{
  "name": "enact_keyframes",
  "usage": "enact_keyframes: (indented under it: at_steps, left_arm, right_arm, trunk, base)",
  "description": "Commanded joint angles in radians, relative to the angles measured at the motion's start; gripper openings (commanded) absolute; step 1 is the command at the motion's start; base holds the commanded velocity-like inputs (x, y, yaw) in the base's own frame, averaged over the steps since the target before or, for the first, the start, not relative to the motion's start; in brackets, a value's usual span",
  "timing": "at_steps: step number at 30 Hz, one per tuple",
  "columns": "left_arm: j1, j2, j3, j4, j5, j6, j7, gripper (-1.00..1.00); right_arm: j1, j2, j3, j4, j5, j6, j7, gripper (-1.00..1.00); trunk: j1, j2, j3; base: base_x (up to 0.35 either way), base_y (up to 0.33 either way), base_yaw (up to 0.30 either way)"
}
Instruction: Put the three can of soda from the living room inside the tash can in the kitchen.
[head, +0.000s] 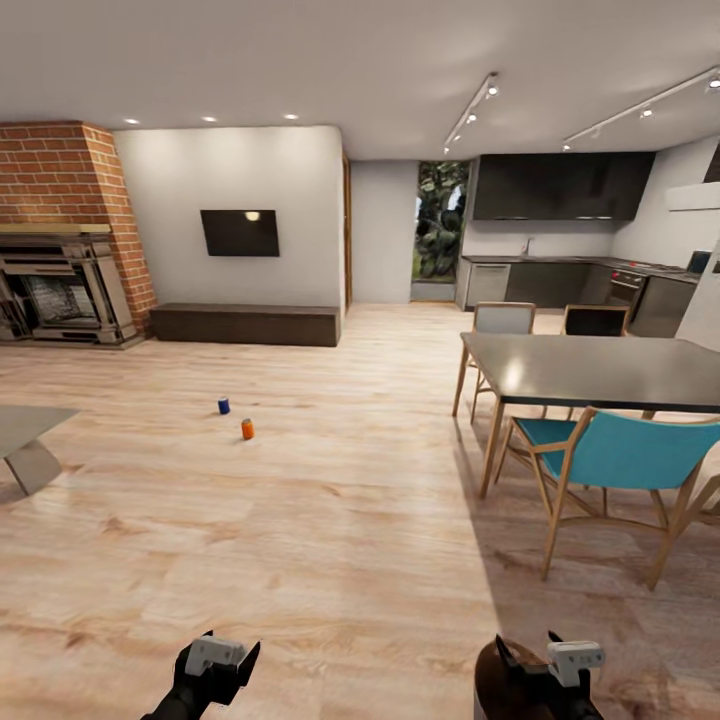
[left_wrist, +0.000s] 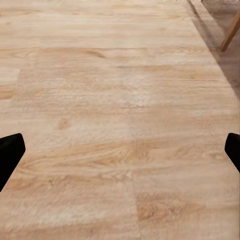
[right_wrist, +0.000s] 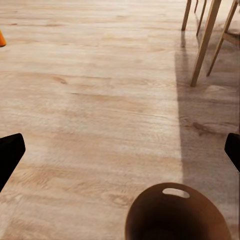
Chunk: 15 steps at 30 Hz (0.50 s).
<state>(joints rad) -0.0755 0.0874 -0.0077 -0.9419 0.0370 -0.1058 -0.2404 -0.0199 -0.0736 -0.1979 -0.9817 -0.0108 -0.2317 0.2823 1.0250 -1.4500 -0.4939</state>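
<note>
Two soda cans stood on the living-room floor, well apart from the robot: blue can (head: 224, 405) and orange can (head: 247, 429), near each other. Third can not seen. Left hand (head: 217, 668) open, empty. Right hand (head: 548, 672) spread wide, fingers (right_wrist: 10, 155) apart; the trash can (right_wrist: 172, 215) sat just below it, brown inside, nothing visible in it. Best approach, I judged: roll straight up, stop short, avoid toppling either can.
</note>
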Motion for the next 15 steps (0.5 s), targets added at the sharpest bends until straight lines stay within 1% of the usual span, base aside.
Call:
enact_keyframes:
  at_steps: [1, 8, 15]
  left_arm:
    - [0.000, 0.000, 0.000, 0.000, 0.000, 0.000, 0.000, 1.00]
    - [0.000, 0.000, 0.000, 0.000, 0.000, 0.001, 0.000, 1.00]
    - [-0.001, 0.000, 0.000, 0.000, 0.000, 0.002, 0.000, 1.00]
  right_arm:
    - [0.000, 0.000, 0.001, 0.000, 0.000, 0.000, 0.000, 1.00]
    - [0.000, 0.000, 0.003, 0.000, 0.000, 0.000, 0.000, 1.00]
    - [0.000, 0.000, 0.003, 0.000, 0.000, -0.001, 0.000, 1.00]
  trunk:
    - [0.000, 0.000, 0.000]
    - [0.000, 0.000, 0.000]
    - [0.000, 0.000, 0.007]
  base:
    - [0.227, -0.206, -0.001]
    - [0.254, -0.197, -0.011]
    - [0.242, -0.206, -0.141]
